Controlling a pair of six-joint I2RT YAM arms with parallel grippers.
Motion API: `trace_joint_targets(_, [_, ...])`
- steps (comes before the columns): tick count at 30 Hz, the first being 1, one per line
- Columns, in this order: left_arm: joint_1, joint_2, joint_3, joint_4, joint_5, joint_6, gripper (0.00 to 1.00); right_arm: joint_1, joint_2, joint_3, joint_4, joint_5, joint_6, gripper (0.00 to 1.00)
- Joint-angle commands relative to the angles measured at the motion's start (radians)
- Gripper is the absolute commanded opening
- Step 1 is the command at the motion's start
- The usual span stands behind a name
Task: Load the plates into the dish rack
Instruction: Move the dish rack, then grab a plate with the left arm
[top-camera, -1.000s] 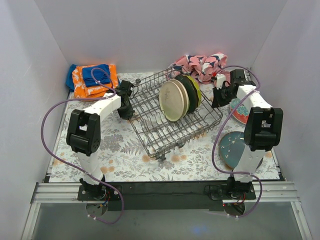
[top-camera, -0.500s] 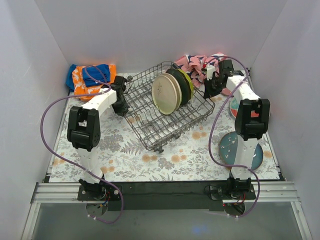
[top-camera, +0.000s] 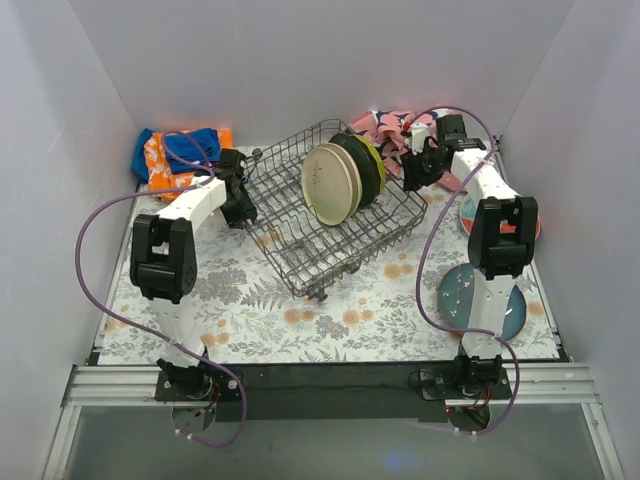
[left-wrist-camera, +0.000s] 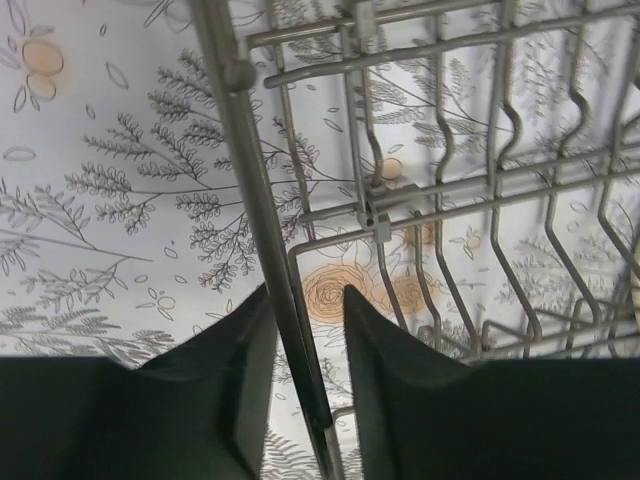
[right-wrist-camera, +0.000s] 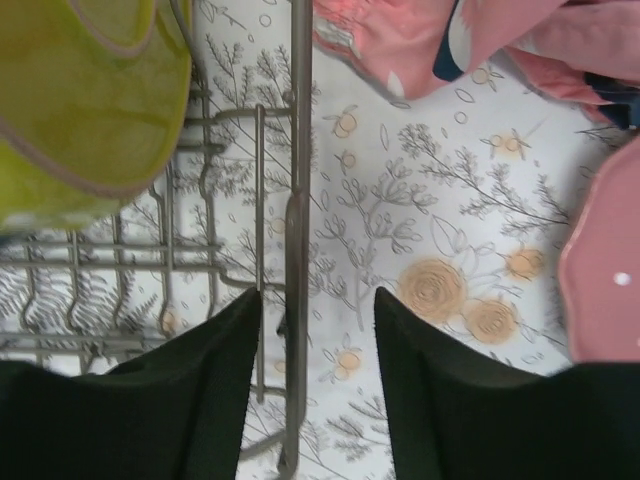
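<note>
Right claw (right-wrist-camera: 315, 330), parted, straddles the dish rack (right-wrist-camera: 297, 150) rim; your nearest loose plate (right-wrist-camera: 605, 260) lies just to its right.

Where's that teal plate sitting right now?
In the overhead view, the teal plate lies on the table, near right, outside the dish rack, partly hidden by the right arm, with the pink-red plate just behind it.

The grey dish rack (top-camera: 305, 255) sits askew mid-table, with a cream plate (top-camera: 330, 185) foremost in a row standing on edge inside it. The left gripper (top-camera: 240, 207) meets its left rim and the right gripper (top-camera: 411, 174) its far right corner. A teal plate (top-camera: 458, 293) lies by the right arm's base.
</note>
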Motion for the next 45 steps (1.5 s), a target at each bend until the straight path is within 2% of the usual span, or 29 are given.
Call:
trace_joint_targets(1, [0.011, -0.174, -0.047, 0.111, 0.115, 0.026, 0.42, -0.022, -0.158, -0.053, 0.062, 0.024, -0.052, 0.59])
trace_joint_targets(5, [0.012, -0.261, -0.083, 0.134, 0.178, 0.028, 0.51, -0.029, -0.254, -0.131, 0.062, 0.033, -0.077, 0.68])
trace_joint_targets(9, [0.012, -0.352, -0.123, 0.135, 0.222, 0.038, 0.56, -0.032, -0.367, -0.248, 0.062, 0.039, -0.104, 0.76])
trace_joint_targets(13, [0.011, -0.483, -0.172, 0.149, 0.293, 0.063, 0.61, -0.048, -0.528, -0.366, 0.053, 0.034, -0.129, 0.80])
trace_joint_targets(16, [0.011, -0.551, -0.209, 0.147, 0.385, 0.083, 0.67, -0.071, -0.634, -0.462, 0.030, -0.001, -0.156, 0.82])
trace_joint_targets(19, [0.003, -0.617, -0.244, 0.173, 0.500, 0.094, 0.69, -0.112, -0.724, -0.530, -0.009, -0.034, -0.173, 0.82])
trace_joint_targets(24, [-0.115, -0.683, -0.295, 0.239, 0.606, 0.081, 0.69, -0.190, -0.827, -0.664, -0.085, -0.076, -0.230, 0.82])
trace_joint_targets(25, [-0.173, -0.686, -0.300, 0.253, 0.612, 0.075, 0.69, -0.219, -0.859, -0.684, -0.093, -0.079, -0.239, 0.82])
trace_joint_targets(29, [-0.307, -0.680, -0.337, 0.385, 0.676, 0.011, 0.69, -0.305, -0.915, -0.765, -0.130, -0.107, -0.293, 0.83])
trace_joint_targets(37, [-0.576, -0.536, -0.306, 0.525, 0.649, -0.055, 0.69, -0.550, -0.917, -0.859, -0.245, -0.151, -0.492, 0.83])
trace_joint_targets(45, [-0.689, -0.277, -0.216, 0.648, 0.684, -0.113, 0.69, -0.771, -0.802, -0.872, -0.294, -0.170, -0.656, 0.82])
